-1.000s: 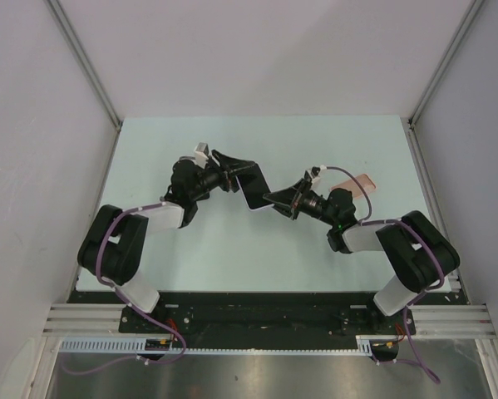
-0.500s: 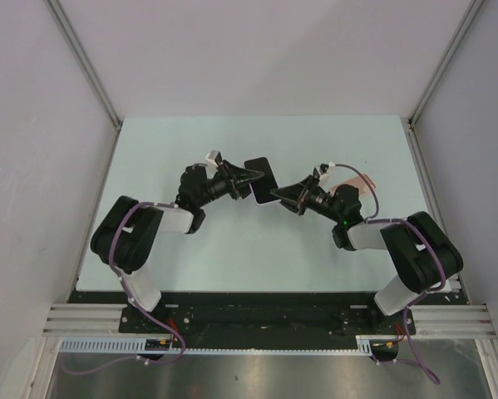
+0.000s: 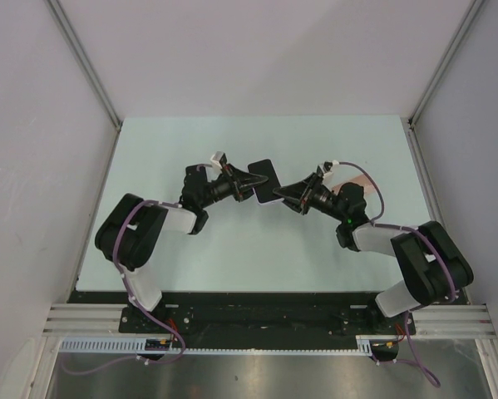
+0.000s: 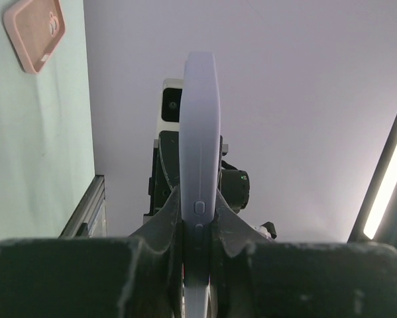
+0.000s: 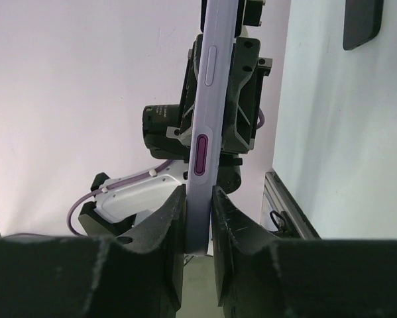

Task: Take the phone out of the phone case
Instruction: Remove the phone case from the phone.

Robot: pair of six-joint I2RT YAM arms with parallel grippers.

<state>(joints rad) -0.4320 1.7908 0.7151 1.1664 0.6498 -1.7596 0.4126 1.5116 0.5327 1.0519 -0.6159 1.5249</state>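
The left gripper clamps one end of the slim lavender-edged phone above the pale green bench, and the right gripper is opening around the other end. It is clear of the pink silicone case. One gripper should let go only while the other grips firmly.

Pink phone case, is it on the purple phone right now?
No, the pink phone case lies alone on the pale green table, apart from the slim lavender phone pinched in the left gripper.

No text to read in any view; the phone shows its bare edge and plain buttons, no lettering; the pink case carries no legible mark; no label, brand or number readable.
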